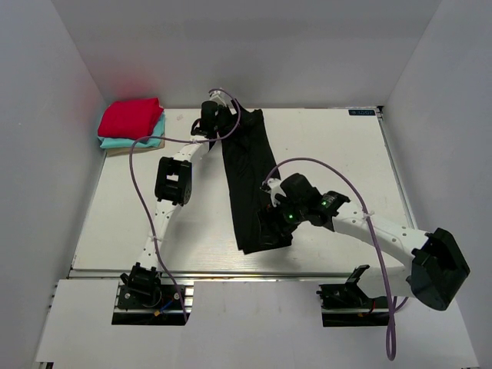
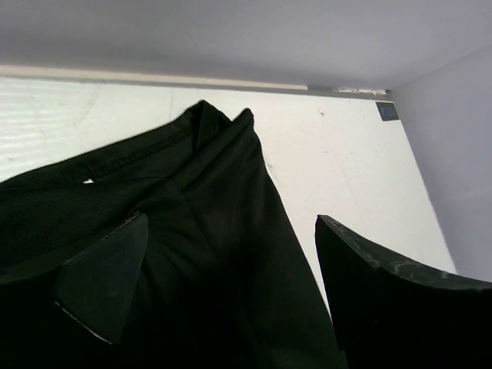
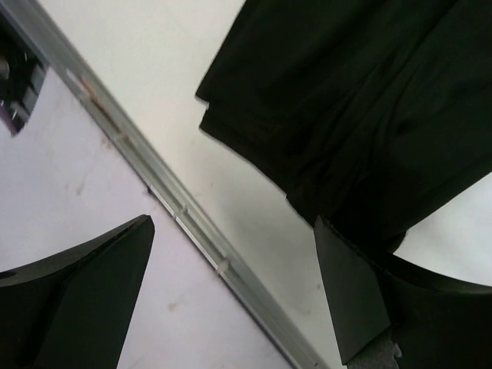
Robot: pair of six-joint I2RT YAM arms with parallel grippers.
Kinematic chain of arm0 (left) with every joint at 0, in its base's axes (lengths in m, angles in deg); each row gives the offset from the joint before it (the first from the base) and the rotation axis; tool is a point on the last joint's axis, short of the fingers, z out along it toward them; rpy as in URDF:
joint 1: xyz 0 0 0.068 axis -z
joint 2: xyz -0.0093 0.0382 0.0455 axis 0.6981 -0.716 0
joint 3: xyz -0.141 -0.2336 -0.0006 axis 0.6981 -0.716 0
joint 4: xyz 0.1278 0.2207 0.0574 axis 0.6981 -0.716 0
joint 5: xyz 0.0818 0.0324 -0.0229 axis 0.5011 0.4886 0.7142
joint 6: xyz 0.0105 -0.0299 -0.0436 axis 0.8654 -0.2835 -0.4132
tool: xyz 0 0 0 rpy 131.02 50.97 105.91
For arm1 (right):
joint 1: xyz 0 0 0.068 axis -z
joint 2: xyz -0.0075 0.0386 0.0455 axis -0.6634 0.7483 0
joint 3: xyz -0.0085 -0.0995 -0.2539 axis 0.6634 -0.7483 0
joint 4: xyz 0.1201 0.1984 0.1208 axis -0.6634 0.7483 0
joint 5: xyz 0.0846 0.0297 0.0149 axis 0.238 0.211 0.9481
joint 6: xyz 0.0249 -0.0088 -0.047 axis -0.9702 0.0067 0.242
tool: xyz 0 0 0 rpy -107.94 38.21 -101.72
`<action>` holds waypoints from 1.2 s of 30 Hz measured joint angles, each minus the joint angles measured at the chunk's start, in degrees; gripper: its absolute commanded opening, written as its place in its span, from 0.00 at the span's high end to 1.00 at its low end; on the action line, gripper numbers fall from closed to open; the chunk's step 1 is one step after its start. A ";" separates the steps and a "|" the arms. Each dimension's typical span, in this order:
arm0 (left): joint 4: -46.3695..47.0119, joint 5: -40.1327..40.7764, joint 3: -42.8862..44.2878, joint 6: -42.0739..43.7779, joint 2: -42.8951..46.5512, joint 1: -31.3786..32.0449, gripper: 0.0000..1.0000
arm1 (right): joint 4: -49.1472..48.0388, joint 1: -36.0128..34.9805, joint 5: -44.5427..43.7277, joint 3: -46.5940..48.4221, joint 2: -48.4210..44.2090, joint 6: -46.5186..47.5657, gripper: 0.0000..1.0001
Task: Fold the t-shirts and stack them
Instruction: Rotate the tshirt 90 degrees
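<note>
The black t-shirt (image 1: 247, 181) lies folded lengthways into a long narrow strip running from the back of the table toward the front. My left gripper (image 1: 218, 123) hovers at its far, collar end, open; in the left wrist view the black cloth (image 2: 207, 231) spreads below and between the wide-apart fingers (image 2: 104, 280). My right gripper (image 1: 271, 227) is at the strip's near end, also open, and holds nothing. In the right wrist view the shirt's near corner (image 3: 346, 100) lies just beyond the fingers (image 3: 357, 296). At the back left corner, a red t-shirt (image 1: 130, 118) tops a teal one (image 1: 138, 141) and a tan one (image 1: 121, 151), all folded.
The table's metal front rail (image 3: 184, 219) crosses diagonally under my right gripper. White walls enclose the table at the left, back and right. Purple cables (image 1: 338, 178) loop over both arms. Bare white tabletop (image 1: 330, 146) lies right of the strip.
</note>
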 measured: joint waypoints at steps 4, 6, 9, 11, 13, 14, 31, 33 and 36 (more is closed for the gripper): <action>0.83 1.44 -0.17 2.40 0.02 0.00 0.00 | -1.75 0.02 -3.85 2.16 1.16 0.09 0.10; 1.40 2.27 -0.68 4.26 0.26 0.00 0.00 | -2.14 0.04 -6.62 3.13 2.36 -0.09 0.10; 1.57 4.50 -3.87 7.72 2.40 0.00 0.00 | -2.67 0.09 -10.95 4.37 4.04 -0.81 0.10; 1.42 6.19 -6.40 9.81 5.05 0.00 0.00 | -2.86 0.28 -13.11 4.48 4.63 -2.05 0.10; 1.46 7.02 -7.13 11.39 7.63 0.00 0.00 | -2.99 0.46 -13.94 4.48 5.18 -3.72 0.10; 1.60 7.50 -7.13 12.02 8.96 0.00 0.00 | -3.17 0.52 -13.94 4.46 5.60 -4.57 0.10; -5.57 8.00 -34.40 20.24 46.07 -1.36 0.00 | -12.68 -0.66 -3.13 -1.97 13.75 -9.33 0.10; -6.23 10.62 -46.36 21.07 53.29 -1.31 0.00 | -13.94 -1.49 -2.58 -1.95 13.75 -9.29 0.10; -6.99 14.08 -63.58 21.81 64.28 -1.25 0.00 | -14.62 -2.67 -2.84 -1.95 13.75 -9.03 0.10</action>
